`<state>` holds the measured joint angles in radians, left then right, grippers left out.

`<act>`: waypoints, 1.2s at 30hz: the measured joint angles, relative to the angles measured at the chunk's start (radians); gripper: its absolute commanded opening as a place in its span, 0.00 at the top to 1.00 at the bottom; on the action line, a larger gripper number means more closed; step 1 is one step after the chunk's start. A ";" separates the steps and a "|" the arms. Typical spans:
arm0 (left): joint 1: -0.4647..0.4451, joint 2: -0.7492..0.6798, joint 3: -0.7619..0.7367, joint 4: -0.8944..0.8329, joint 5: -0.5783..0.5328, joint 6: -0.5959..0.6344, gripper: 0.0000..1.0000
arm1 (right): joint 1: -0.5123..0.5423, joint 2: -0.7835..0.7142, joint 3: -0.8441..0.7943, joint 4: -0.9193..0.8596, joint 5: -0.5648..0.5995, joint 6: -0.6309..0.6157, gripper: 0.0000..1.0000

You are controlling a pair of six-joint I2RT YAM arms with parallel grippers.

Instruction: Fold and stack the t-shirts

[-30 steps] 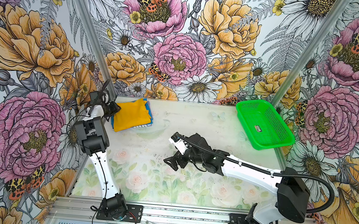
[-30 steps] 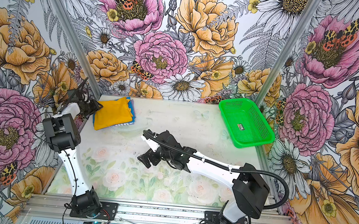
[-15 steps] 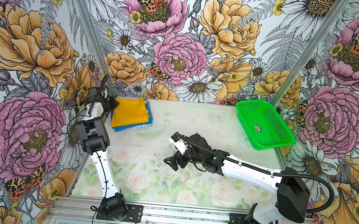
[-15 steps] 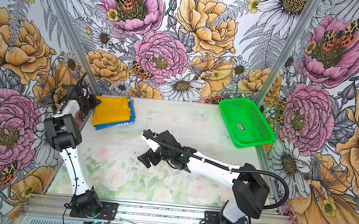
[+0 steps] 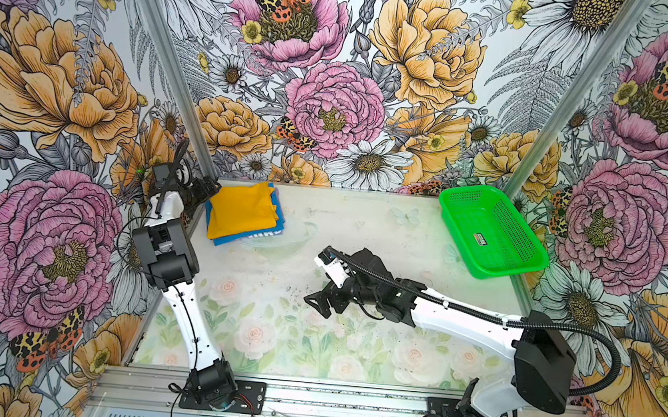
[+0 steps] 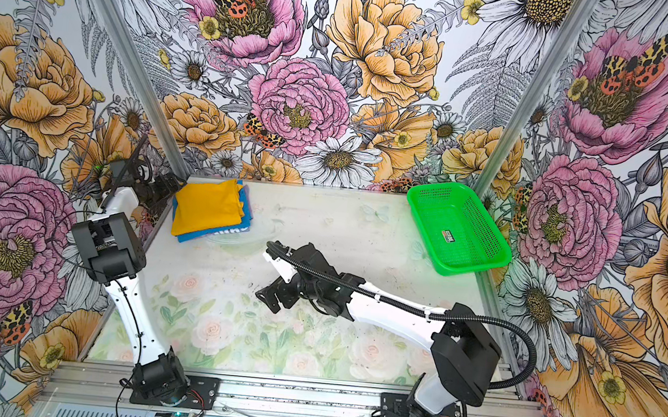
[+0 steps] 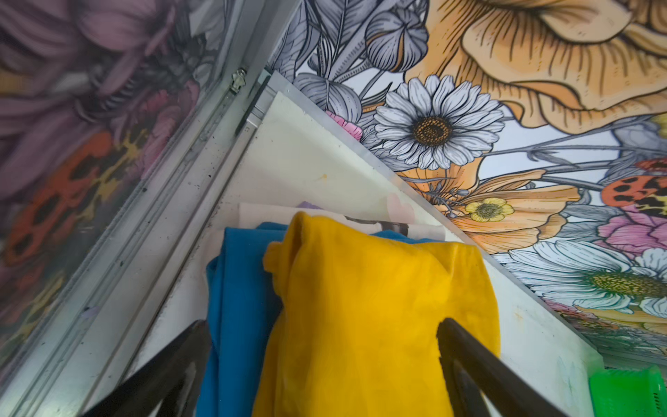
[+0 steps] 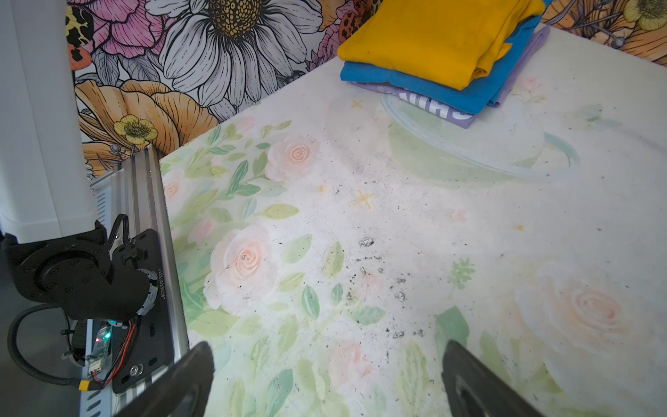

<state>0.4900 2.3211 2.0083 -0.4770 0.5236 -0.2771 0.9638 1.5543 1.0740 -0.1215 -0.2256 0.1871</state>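
The mustard-yellow t-shirt (image 5: 242,209) is lying folded atop the blue t-shirt (image 8: 415,81) in the table's (image 5: 363,229) far left corner. With left gripper (image 7: 323,334) and right gripper (image 8: 326,355) jaws standing apart, a straight upward retreat is being judged safest, so no cloth is snagged.

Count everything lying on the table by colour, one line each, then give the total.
Yellow folded t-shirt: 1
Blue folded t-shirt: 1
Lavender folded garment with white lettering: 1
Green perforated basket: 1
Total: 4
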 measured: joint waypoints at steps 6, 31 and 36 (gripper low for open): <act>-0.004 -0.053 0.000 0.036 0.049 -0.032 0.01 | 0.009 0.000 0.000 0.000 0.000 0.002 0.01; -0.094 0.143 0.031 0.298 0.182 -0.199 0.01 | 0.015 0.000 -0.045 -0.008 0.023 0.026 0.01; -0.117 -0.014 -0.126 0.396 0.189 -0.236 0.01 | 0.029 0.000 -0.045 -0.008 0.031 0.030 0.00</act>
<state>0.3725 2.3066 1.8828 -0.0811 0.7128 -0.5129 0.9924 1.5539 1.0290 -0.1299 -0.1951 0.2173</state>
